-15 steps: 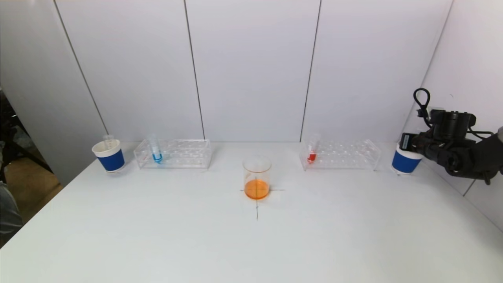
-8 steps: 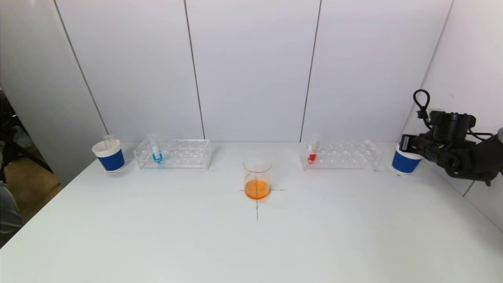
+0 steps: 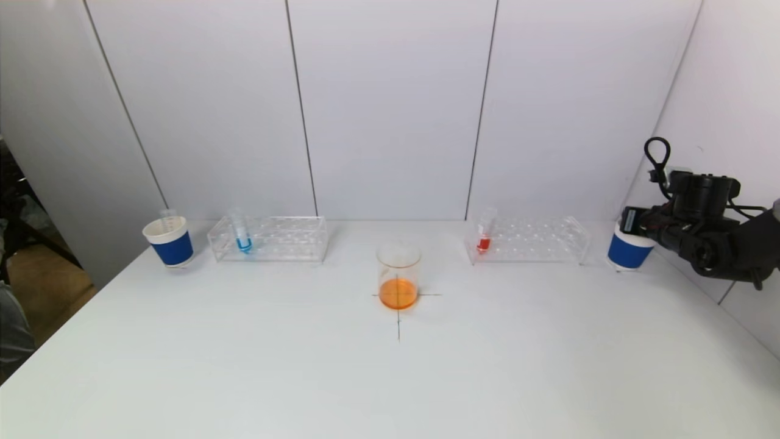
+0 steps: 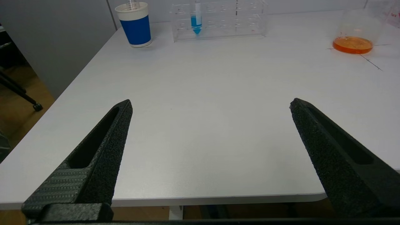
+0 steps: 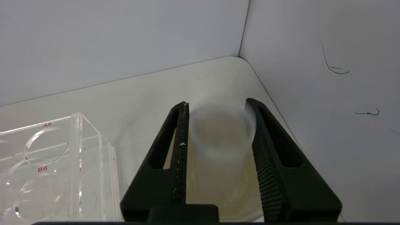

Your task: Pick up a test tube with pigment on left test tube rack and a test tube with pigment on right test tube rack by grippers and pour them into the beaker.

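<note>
The beaker (image 3: 398, 274) with orange liquid stands on the cross mark at mid-table. A test tube with blue pigment (image 3: 242, 235) stands in the left rack (image 3: 271, 239). One with red pigment (image 3: 485, 235) stands in the right rack (image 3: 530, 241). My right gripper (image 3: 634, 221) hovers over the right blue paper cup (image 3: 627, 251). In the right wrist view it (image 5: 217, 103) is slightly open, with a clear empty tube (image 5: 220, 131) blurred between its fingers above the cup's mouth (image 5: 218, 193). My left gripper (image 4: 210, 102) is wide open and empty over the table's front left edge.
A second blue paper cup (image 3: 169, 242) holding an empty tube (image 3: 167, 214) stands left of the left rack. The side wall (image 5: 312, 78) runs close beside the right gripper. The right rack's end (image 5: 75, 150) lies just beside the cup.
The right gripper has stayed in place above the cup and its jaws have parted a little around the empty tube. The left arm has not moved.
</note>
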{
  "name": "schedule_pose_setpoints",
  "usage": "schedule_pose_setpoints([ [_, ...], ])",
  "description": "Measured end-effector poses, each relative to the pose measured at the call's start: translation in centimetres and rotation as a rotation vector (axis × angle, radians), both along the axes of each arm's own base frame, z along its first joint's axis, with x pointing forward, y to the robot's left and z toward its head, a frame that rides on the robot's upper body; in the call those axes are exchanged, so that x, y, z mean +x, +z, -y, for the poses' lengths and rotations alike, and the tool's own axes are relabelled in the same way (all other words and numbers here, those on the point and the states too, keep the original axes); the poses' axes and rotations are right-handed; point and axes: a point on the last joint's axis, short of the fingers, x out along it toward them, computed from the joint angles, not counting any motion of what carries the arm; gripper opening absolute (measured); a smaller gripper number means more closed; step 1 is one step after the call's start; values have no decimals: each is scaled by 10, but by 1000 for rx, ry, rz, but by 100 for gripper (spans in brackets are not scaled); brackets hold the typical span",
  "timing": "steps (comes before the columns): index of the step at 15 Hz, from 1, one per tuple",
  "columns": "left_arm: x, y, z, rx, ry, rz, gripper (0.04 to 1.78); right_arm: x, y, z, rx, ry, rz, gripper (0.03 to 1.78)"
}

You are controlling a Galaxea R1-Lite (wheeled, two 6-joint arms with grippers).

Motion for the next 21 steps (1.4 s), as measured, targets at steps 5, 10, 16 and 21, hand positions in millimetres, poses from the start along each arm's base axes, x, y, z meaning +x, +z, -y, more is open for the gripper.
schedule_pose_setpoints([
  [5,0,0,0,0,0,0,176,-1,-1,0,0,0,0,147],
  [10,0,0,0,0,-1,0,176,-13,13,-9,-4,4,13,178],
  [16,0,0,0,0,0,0,176,-81,54,-56,-37,89,116,177],
  [21,0,0,0,0,-1,0,176,-161,84,-99,-43,206,200,177],
])
